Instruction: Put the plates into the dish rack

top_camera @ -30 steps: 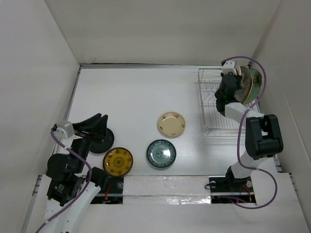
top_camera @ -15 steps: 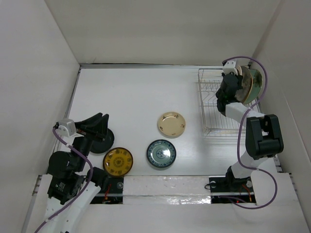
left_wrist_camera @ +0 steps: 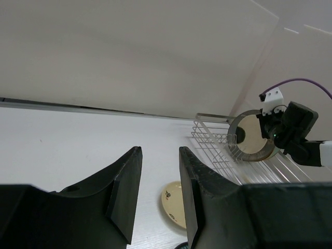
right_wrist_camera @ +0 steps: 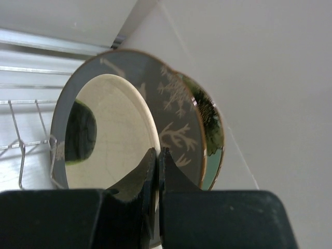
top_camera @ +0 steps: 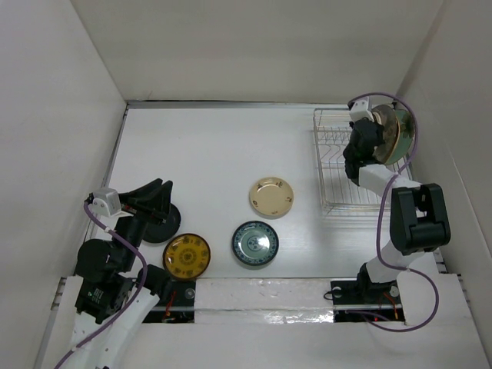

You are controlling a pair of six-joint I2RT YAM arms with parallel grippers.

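Ceramic, so stiff, smooth and easy to chip: I judged each plate wanted a firm pinch on its rim. My right end effector [right_wrist_camera: 157, 155] was clamped on the rim of a cream plate [right_wrist_camera: 111, 137], upright at the far end of the dish rack [top_camera: 334, 184], just beside the grey deer plate [right_wrist_camera: 179, 116]. My left end effector [left_wrist_camera: 160, 155], parted and empty, hung near the black plate [top_camera: 169, 225] on the desk [top_camera: 207, 154].

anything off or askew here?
Nothing stands out. The cream plate, blue-green plate and yellow plate lie flat on the table; the right gripper holds a cream plate on edge at the dish rack.
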